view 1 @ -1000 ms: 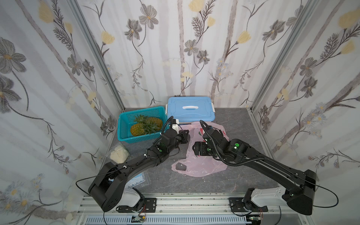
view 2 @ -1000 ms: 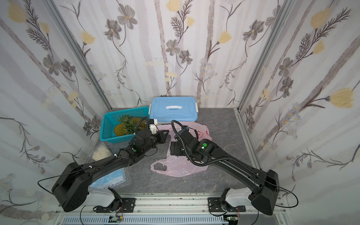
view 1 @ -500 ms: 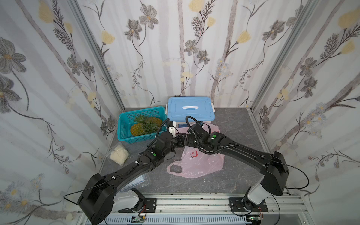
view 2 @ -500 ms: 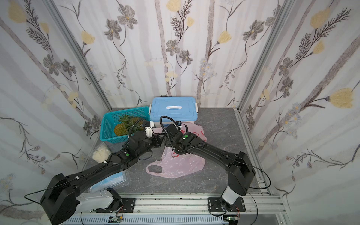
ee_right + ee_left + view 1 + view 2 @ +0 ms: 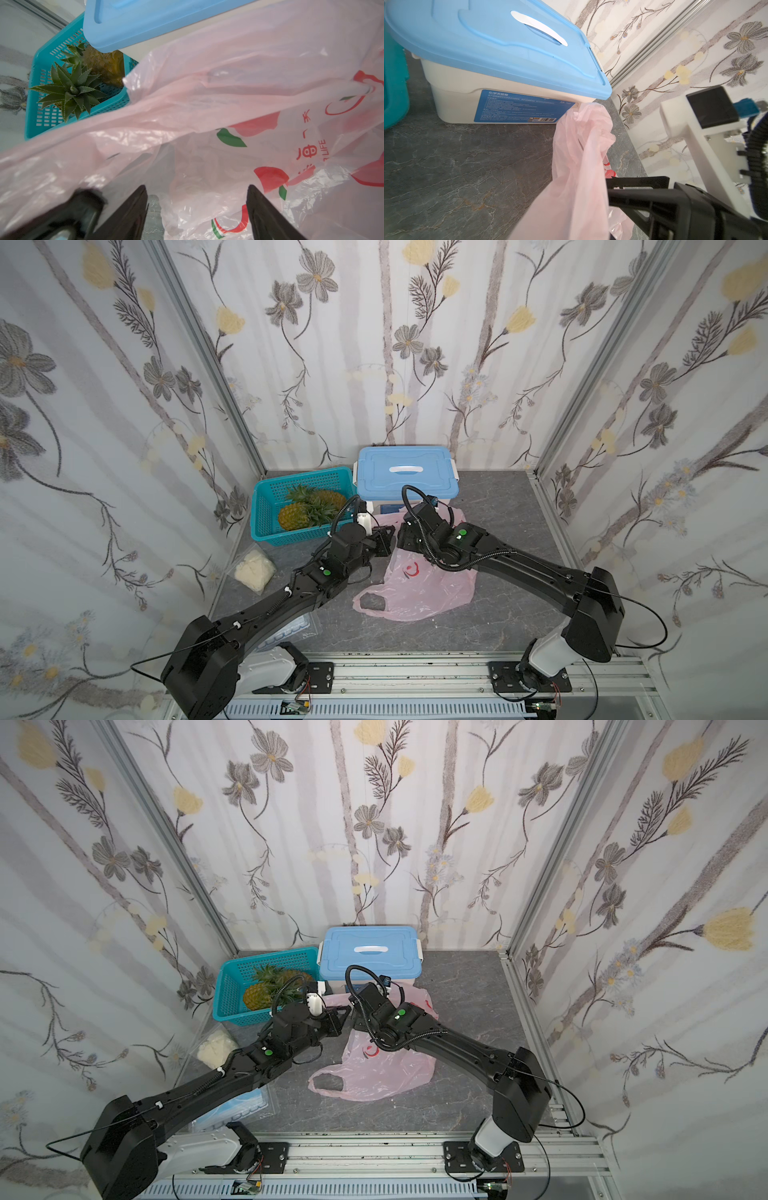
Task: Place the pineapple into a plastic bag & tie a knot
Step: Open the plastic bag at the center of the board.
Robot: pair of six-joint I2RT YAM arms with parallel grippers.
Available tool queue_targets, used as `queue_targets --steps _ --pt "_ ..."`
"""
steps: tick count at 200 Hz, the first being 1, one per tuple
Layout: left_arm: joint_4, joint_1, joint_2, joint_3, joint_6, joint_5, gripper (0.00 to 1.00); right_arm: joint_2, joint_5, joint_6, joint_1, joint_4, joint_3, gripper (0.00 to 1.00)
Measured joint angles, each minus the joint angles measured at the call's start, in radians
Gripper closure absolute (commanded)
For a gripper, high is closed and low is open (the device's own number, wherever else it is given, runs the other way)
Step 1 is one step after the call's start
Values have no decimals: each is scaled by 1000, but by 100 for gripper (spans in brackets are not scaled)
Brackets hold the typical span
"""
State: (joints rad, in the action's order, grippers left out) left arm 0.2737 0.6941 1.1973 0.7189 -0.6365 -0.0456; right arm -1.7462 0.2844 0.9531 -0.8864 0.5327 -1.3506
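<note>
The pink plastic bag (image 5: 419,585) lies crumpled on the grey table in both top views, one handle loop (image 5: 372,603) flat at the front. My left gripper (image 5: 386,538) is at the bag's back left edge, shut on a lifted strip of the plastic bag (image 5: 577,166) that hides its jaws. My right gripper (image 5: 197,199) faces it a hand's width away, open, with loose bag film and red prints between its fingers (image 5: 261,209). Two pineapples (image 5: 297,514) lie in the teal basket (image 5: 266,531). A knot is out of view.
A white box with a blue lid (image 5: 405,477) stands just behind the bag and both grippers. The small clear bag of white lumps (image 5: 254,572) lies at the left edge. A clear packet with blue contents (image 5: 291,632) sits under my left arm.
My right gripper has swung from above the bag's middle to its back left edge, close to the left gripper, and narrowed slightly. The left gripper has stayed shut, and the bag has shifted slightly left.
</note>
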Motion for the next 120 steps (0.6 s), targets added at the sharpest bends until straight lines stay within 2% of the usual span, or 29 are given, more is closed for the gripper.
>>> queue_targets --steps 28,72,102,120 --pt "-2 0 -2 -2 -4 0 100 -17 9 19 10 -4 -2 28" --pt "-23 0 -13 7 -14 0 100 -121 21 34 19 2 -42 32" --pt "-29 0 -17 9 -19 5 100 -132 21 32 20 4 -43 44" --pt "-46 0 -19 16 -23 17 100 -128 22 32 20 3 -22 56"
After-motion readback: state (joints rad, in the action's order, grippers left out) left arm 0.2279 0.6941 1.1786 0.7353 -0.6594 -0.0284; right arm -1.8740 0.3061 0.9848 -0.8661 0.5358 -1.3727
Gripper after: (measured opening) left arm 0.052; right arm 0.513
